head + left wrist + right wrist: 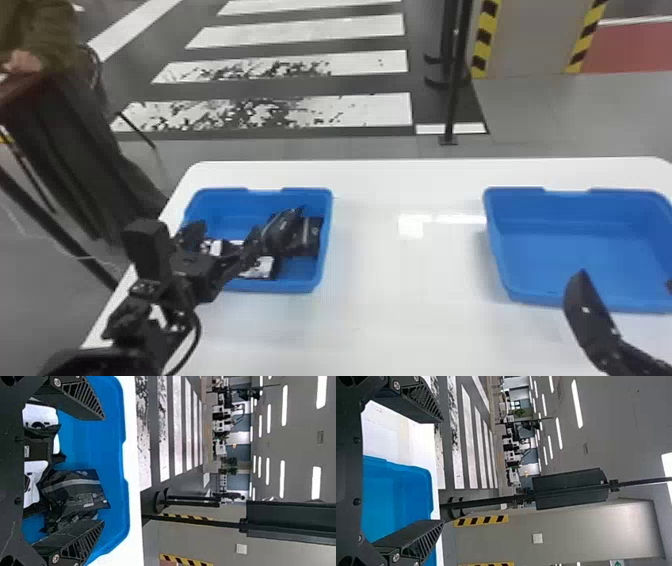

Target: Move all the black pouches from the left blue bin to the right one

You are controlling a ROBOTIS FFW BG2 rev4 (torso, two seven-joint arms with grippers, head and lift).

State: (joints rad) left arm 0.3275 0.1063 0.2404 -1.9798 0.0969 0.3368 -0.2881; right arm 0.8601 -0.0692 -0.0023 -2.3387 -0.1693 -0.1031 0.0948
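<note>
So my left claw (225,242) is over the left bin (295,286), with pouches (282,234) in there toward its right side. The right bin (575,245) is ahead of my right claw (625,287), both bins on the table (380,300).

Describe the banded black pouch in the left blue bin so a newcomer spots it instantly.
On the white table, find the blue bin on the robot's left. Look in its right-hand half, where dark, creased pouches bunch together. The target pouch has a pale grey band across it and a small light label, unlike the white-patched items beside it.
</note>
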